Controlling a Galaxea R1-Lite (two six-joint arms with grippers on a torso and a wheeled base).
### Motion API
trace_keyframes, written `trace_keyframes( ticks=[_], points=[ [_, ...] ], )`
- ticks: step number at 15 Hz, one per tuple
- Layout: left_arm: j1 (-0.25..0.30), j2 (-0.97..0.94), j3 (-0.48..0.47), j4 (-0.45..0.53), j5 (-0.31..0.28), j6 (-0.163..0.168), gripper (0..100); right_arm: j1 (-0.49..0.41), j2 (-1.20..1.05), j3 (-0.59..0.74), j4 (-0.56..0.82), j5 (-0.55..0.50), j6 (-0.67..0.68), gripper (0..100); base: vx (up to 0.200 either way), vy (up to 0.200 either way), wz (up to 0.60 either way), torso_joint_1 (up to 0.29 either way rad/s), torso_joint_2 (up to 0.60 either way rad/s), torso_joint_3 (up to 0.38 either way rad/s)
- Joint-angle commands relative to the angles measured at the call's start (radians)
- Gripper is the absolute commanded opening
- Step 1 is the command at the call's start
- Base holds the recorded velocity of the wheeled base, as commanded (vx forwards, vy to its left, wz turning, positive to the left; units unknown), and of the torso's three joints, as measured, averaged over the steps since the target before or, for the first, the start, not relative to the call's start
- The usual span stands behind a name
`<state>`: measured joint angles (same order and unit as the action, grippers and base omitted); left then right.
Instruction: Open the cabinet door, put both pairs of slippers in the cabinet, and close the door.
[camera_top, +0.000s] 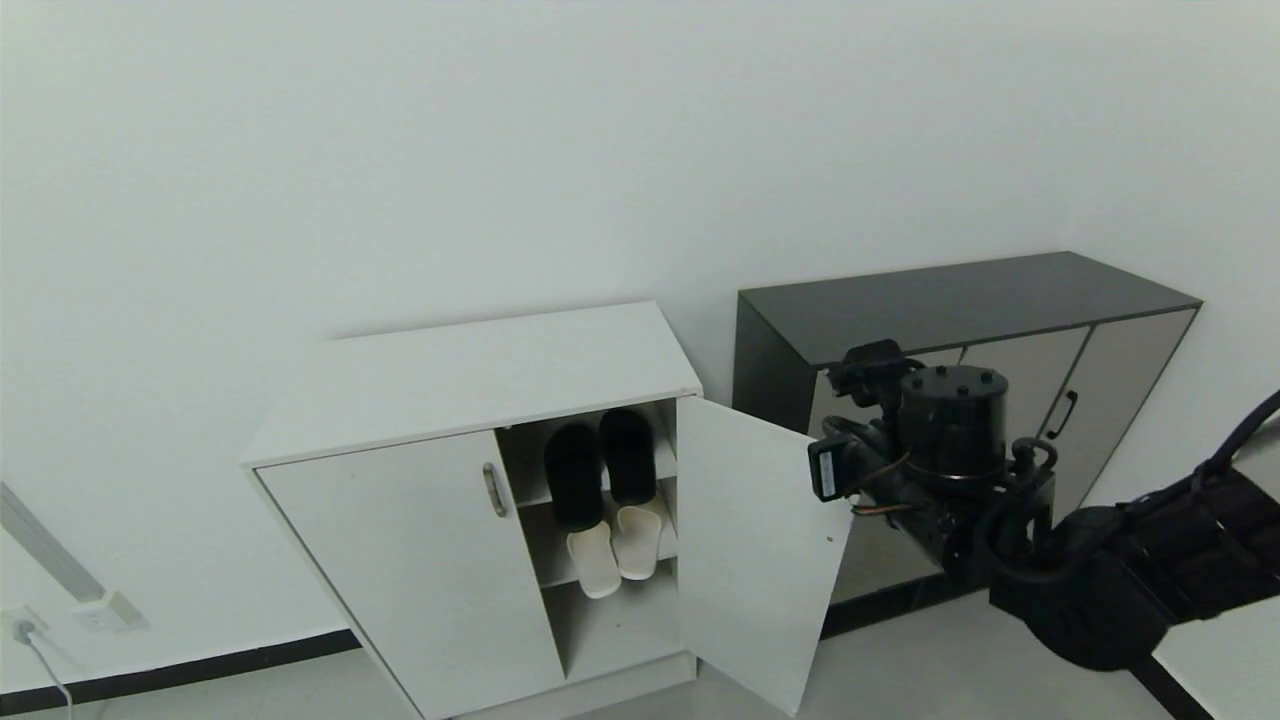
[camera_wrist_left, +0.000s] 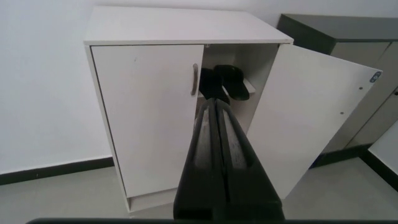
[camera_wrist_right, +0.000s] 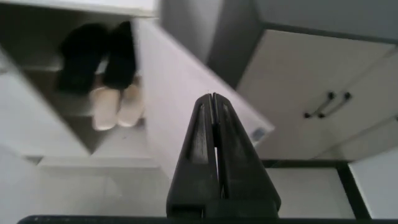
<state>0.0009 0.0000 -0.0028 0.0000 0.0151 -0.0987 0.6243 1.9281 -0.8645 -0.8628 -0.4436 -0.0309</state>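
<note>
Black slippers (camera_top: 600, 465) sit on the upper shelf of the white cabinet (camera_top: 470, 375), white slippers (camera_top: 615, 550) on the shelf just below, heels poking out past the shelf edge; both pairs are in the R half. R door (camera_top: 755, 550) swings wide open toward the robot, L door (camera_top: 410, 560) is shut w/ its metal handle (camera_top: 494, 490) at the inner edge. R arm (camera_top: 950, 470) hangs just beside the open door's outer edge. R pincer (camera_wrist_right: 213, 99) is pressed together, pinching nothing, aimed at that door. L pincer (camera_wrist_left: 215, 102) is also pressed together, nothing in it, in front of the cabinet approx. at the gap between the doors. Dark cabinet (camera_top: 960, 300) stands next to the white one against the wall (camera_top: 500, 150); socket (camera_top: 100, 612) low on the wall at L.
</note>
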Motion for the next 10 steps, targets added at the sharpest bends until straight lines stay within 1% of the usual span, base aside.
trace_keyframes(
  ticks=[1,2,3,4,5,6,7,10],
  points=[
    [0.001,0.0,0.0,0.0,0.0,-0.001,0,-0.103,0.065,-0.116,0.041,0.036,0.023,0,0.0,0.0,0.0,0.0,0.0,0.0],
    [0.001,0.0,0.001,0.0,0.0,-0.001,0,-0.14,0.084,-0.153,0.077,0.054,0.043,0,0.0,0.0,0.0,0.0,0.0,0.0],
    [0.001,0.0,0.0,0.0,0.0,-0.001,0,-0.153,0.089,-0.168,0.097,0.068,0.057,0,0.0,0.0,0.0,0.0,0.0,0.0],
    [0.001,0.0,0.0,0.0,0.0,-0.001,0,-0.189,0.097,-0.209,0.183,0.128,0.114,0,0.0,0.0,0.0,0.0,0.0,0.0],
    [0.001,0.0,0.0,0.0,0.0,-0.001,0,-0.199,0.101,-0.228,0.225,0.16,0.143,0,0.0,0.0,0.0,0.0,0.0,0.0],
    [0.001,0.002,0.001,0.0,0.0,-0.001,0,-0.227,0.115,-0.277,0.307,0.214,0.203,0,0.0,0.0,0.0,0.0,0.0,0.0],
    [0.001,0.0,0.0,0.0,0.0,-0.001,0,-0.244,0.132,-0.298,0.335,0.22,0.216,0,0.0,0.0,0.0,0.0,0.0,0.0],
    [0.001,0.0,0.0,0.0,0.0,-0.001,0,-0.259,0.172,-0.306,0.334,0.221,0.218,0,0.0,0.0,0.0,0.0,0.0,0.0]
  ],
)
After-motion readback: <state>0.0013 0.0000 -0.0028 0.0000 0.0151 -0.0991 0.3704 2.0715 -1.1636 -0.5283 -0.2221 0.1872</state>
